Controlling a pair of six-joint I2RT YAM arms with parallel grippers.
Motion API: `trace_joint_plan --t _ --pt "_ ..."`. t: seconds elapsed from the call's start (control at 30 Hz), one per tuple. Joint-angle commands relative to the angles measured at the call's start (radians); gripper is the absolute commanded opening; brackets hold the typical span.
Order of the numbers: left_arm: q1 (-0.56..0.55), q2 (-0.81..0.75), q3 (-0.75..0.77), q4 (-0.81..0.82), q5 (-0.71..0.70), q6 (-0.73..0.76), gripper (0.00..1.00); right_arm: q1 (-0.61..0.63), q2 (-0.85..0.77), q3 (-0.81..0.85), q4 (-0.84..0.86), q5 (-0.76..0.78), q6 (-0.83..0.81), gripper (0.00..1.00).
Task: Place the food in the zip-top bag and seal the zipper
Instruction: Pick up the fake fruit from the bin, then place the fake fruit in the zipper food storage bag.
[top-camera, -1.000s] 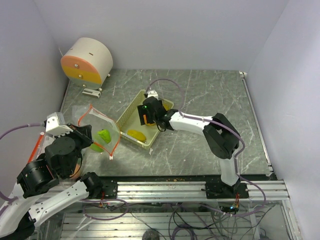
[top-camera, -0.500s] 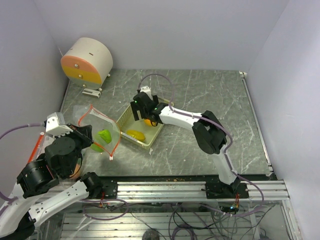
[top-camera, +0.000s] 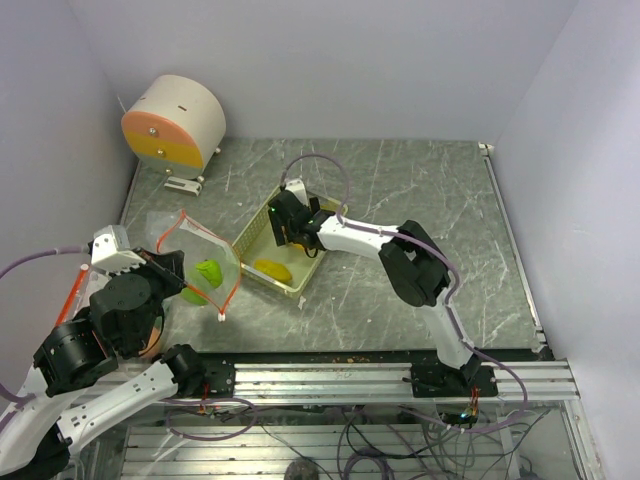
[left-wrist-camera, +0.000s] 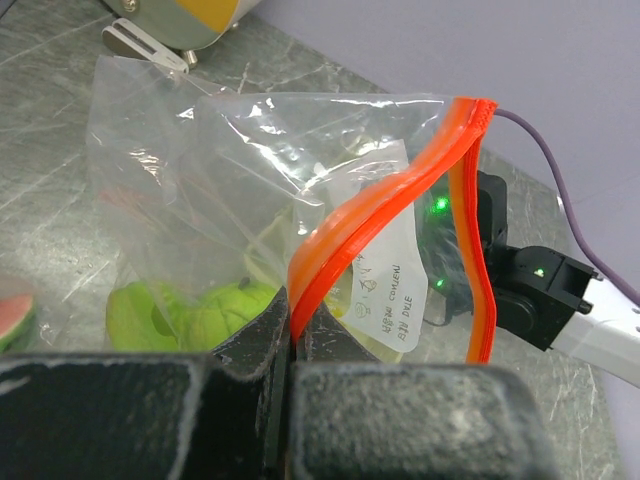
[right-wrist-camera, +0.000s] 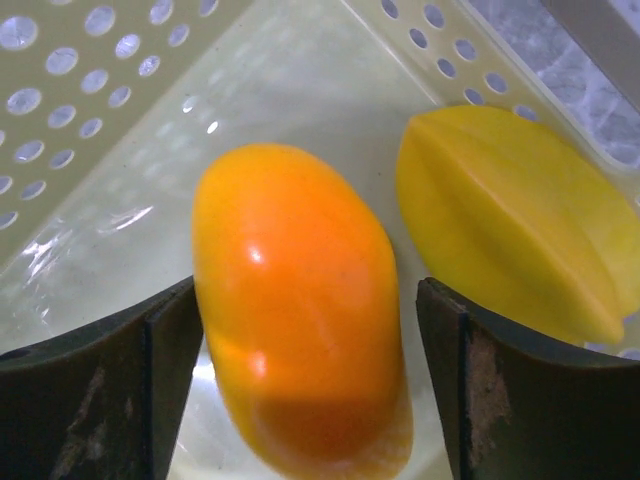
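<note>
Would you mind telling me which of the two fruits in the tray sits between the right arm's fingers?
The smooth orange mango; the ridged yellow fruit lies beside it, outside the fingers.

Grey-green marbled table (top-camera: 400, 190) boxed in by plain pale lavender walls (top-camera: 330, 60) on three sides, cream-and-orange drum (top-camera: 175, 125) in the back-left corner, aluminium rail (top-camera: 330, 380) along the near edge, even light.
</note>
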Motion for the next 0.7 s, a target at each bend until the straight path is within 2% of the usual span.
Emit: trace_joint_plan --t 0.0,0.07,0.13,0.23,0.37,0.47,0.67 --pt "0.006 -0.007 0.006 -0.008 -0.003 -0.008 0.07 -0.010 0.042 -0.016 0.087 -0.011 -0.029 0.78" --pt "0.005 -0.011 0.010 -0.017 -0.008 -0.011 0.07 -0.010 0.029 -0.027 0.092 -0.002 -0.024 0.62" --pt "0.006 -0.014 0.011 -0.024 -0.011 -0.014 0.07 -0.010 -0.009 -0.052 0.103 0.004 -0.022 0.54" --pt "0.006 -0.018 0.008 -0.020 -0.010 -0.011 0.07 -0.007 -0.106 -0.119 0.140 -0.015 -0.034 0.52" --pt "0.005 -0.009 0.008 -0.017 -0.003 -0.012 0.07 0.007 -0.325 -0.222 0.205 -0.112 -0.071 0.52" --pt "0.005 -0.005 -0.001 0.000 0.012 -0.010 0.07 0.014 -0.497 -0.306 0.272 -0.281 -0.098 0.53" --pt "0.005 0.001 -0.029 0.031 0.029 -0.016 0.07 0.025 -0.786 -0.465 0.522 -0.777 -0.077 0.53"
